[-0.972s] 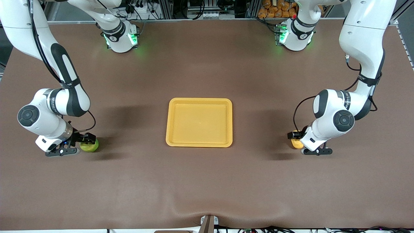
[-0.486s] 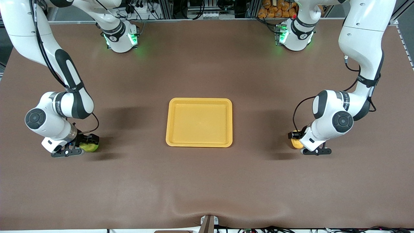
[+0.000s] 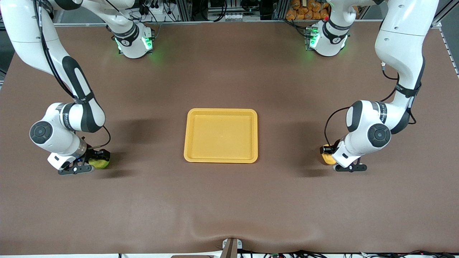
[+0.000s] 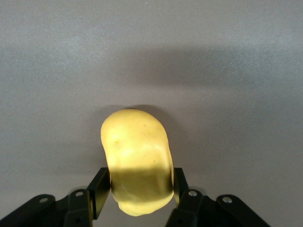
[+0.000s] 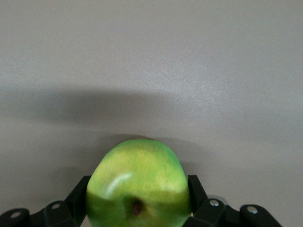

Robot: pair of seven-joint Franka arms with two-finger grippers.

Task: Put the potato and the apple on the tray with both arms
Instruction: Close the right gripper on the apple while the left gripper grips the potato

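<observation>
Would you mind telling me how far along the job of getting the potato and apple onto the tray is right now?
Done: nothing is placed; the tray holds no fruit. In hand: the left gripper has its fingers against both sides of the potato on the table at the left arm's end, and the right gripper is shut on the apple at the right arm's end. Left: lift both, carry them to the tray, release.

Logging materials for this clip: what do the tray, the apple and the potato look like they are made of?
Tray: seemingly moulded plastic, matte yellow-orange, with rounded corners and a uniform raised rim.
Apple: smooth green skin with a glossy highlight and a stem dimple; real or plastic replica, cannot tell.
Potato: smooth, even yellow surface with faint specks, looks more like a plastic or rubber replica.
</observation>
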